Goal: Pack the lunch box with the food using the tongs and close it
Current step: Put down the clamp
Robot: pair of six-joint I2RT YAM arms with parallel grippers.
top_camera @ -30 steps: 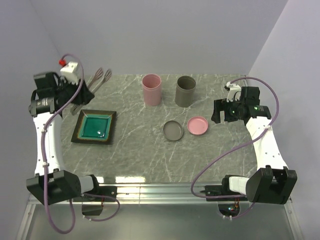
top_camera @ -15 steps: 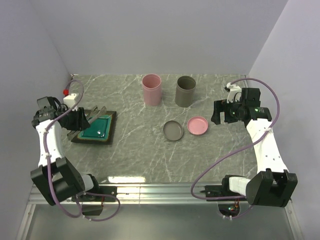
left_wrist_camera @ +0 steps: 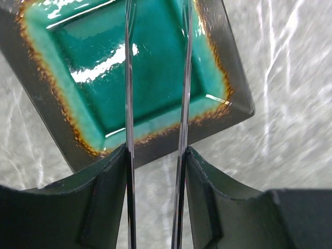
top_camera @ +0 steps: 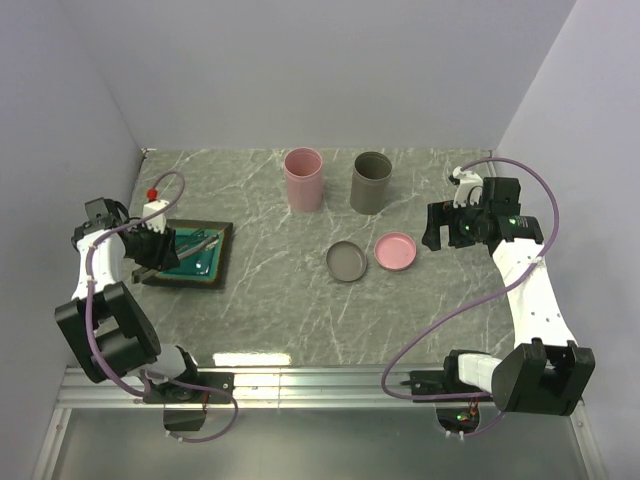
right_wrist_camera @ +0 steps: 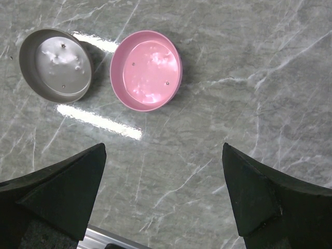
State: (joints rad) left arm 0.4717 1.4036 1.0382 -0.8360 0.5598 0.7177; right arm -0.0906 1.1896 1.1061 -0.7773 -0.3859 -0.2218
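Observation:
My left gripper [top_camera: 160, 245] is shut on the tongs [top_camera: 200, 243], low over the teal square tray [top_camera: 185, 283] at the table's left. In the left wrist view its dark fingers [left_wrist_camera: 104, 192] press on the outer sides of the two thin metal arms [left_wrist_camera: 128, 104], which run apart and parallel over the tray [left_wrist_camera: 228, 62]. The tray holds nothing that I can see. My right gripper [top_camera: 437, 228] hangs open at the right, its wide-spread jaws [right_wrist_camera: 163, 148] above bare table beside a pink lid [right_wrist_camera: 146, 70]. No food shows in any view, and I cannot make out a lunch box for sure.
A tall pink round container [top_camera: 303, 178] and a grey one [top_camera: 370, 182] stand open at the back middle. A grey lid [top_camera: 346, 261] and the pink lid [top_camera: 395, 250] lie upturned in front of them. Walls close in the left, back and right.
My left arm swung from the back left corner toward the near left, carrying the tongs until they point across the teal tray. The right arm stayed put.

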